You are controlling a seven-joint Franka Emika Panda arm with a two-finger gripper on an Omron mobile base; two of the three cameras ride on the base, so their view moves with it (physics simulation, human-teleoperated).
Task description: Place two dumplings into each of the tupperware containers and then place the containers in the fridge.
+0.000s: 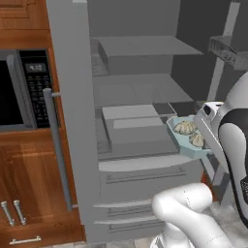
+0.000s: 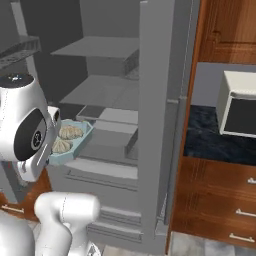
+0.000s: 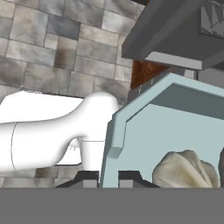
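Pinching tight on the rim of a tub [image 3: 131,131], gripper [image 3: 108,178] with its two dark tips [image 3: 87,177] one on each side of the thin pale-blue wall. Squeezed almost all the way closed, with just the rim between.

Held up in the air in front of the open fridge [image 1: 140,126], tub [image 1: 186,143] near the middle shelf and not resting on it. Same tub [image 2: 75,147] just beside the round white hand from the other side.

Shallow, smooth and pale blue, with cut corners and a rim that flares out. Two dumplings [image 1: 185,127] [image 1: 197,140] inside, side by side and touching. Lumpy, beige-grey and crinkled, like little scrunched balls. One dumpling [image 3: 186,168] big and close from the hand, with soft folds.

Fridge all grey inside, with flat plain shelves [image 1: 140,46] up high and clear drawers [image 1: 145,181] low down. Door [image 1: 70,111] swung wide, tall and smooth, with a long straight bar handle [image 1: 58,150].

Black microwave [image 1: 24,89] set in reddish-brown wood cabinets [image 1: 29,189] with small metal pulls. Floor [image 3: 57,48] of grey stone tiles, rough and patchy. White boxy toaster oven [image 2: 240,105] on a dark speckled counter [image 2: 210,142].
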